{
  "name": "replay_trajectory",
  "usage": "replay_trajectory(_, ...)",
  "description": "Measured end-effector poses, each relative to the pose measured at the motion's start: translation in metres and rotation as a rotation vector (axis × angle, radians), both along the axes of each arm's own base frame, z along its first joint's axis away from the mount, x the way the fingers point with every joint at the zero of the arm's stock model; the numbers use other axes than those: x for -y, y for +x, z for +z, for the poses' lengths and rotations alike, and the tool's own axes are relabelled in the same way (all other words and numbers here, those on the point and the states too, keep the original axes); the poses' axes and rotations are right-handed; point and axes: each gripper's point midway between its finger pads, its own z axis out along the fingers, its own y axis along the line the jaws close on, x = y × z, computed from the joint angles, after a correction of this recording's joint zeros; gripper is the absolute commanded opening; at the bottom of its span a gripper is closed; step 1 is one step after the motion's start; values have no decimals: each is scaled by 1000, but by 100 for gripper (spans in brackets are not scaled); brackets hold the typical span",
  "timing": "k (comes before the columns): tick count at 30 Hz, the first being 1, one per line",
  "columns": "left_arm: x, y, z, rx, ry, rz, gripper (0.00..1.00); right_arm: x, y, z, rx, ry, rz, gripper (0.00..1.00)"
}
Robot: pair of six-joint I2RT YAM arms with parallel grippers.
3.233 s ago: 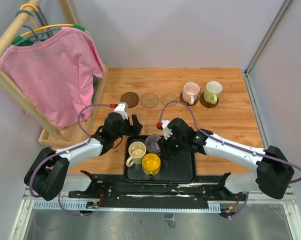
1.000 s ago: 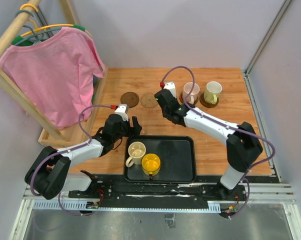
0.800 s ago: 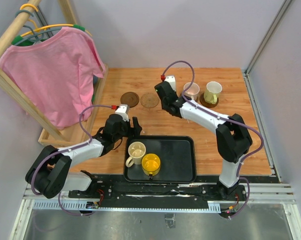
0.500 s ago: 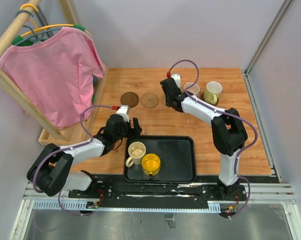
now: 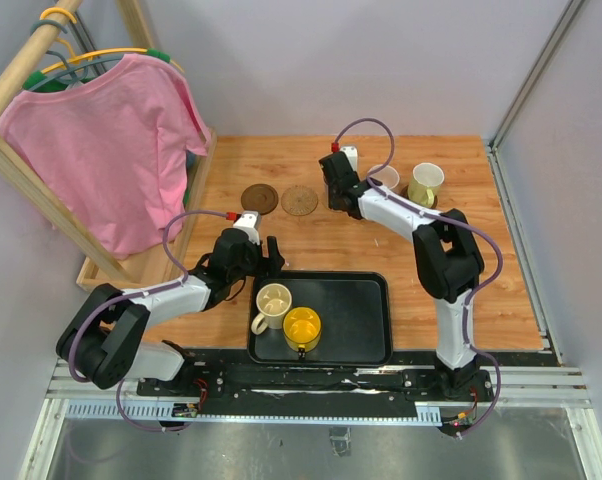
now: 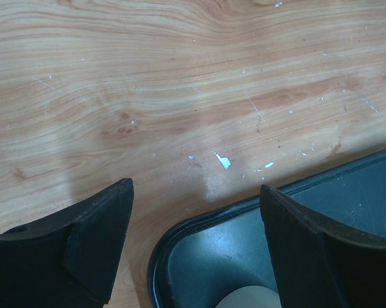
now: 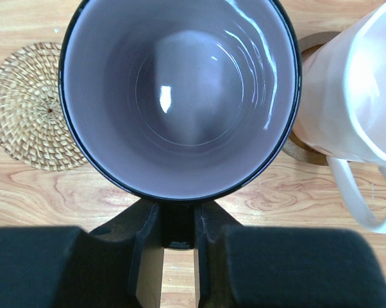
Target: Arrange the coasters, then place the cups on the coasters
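My right gripper (image 7: 178, 221) is shut on the handle of the grey-purple cup (image 7: 180, 96), which hangs upright between a tan coaster (image 7: 26, 109) and the pink cup (image 7: 360, 96). The pink cup stands on a dark coaster (image 7: 305, 151). From above, the right gripper (image 5: 338, 193) hides the held cup and whatever lies under it. A dark coaster (image 5: 259, 197) and a tan coaster (image 5: 299, 199) lie bare to its left. The yellow-green cup (image 5: 426, 183) stands on a dark coaster. The cream cup (image 5: 273, 302) and yellow cup (image 5: 302, 327) stand in the black tray (image 5: 356, 320). My left gripper (image 5: 268, 262) is open over the tray's far left corner (image 6: 199, 256).
A wooden rack with a pink shirt (image 5: 111, 150) on hangers fills the left side, its base (image 5: 131, 270) beside my left arm. Grey walls close the table at the back and right.
The right arm has carried the grey-purple cup from the tray to the back row, settling beside the pink cup. The left arm has hardly moved.
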Motion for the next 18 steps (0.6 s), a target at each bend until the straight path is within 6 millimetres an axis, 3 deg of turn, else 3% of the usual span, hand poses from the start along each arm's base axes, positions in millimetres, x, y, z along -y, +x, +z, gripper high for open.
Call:
replay_trajectory(7, 0, 0, -1, -3, 2, 1, 83, 1, -4, -26, -57, -27, 8, 1)
replay_trajectory(18, -1, -2, -3, -13, 8, 1, 83, -1, 0, -23, -52, -17, 8, 1)
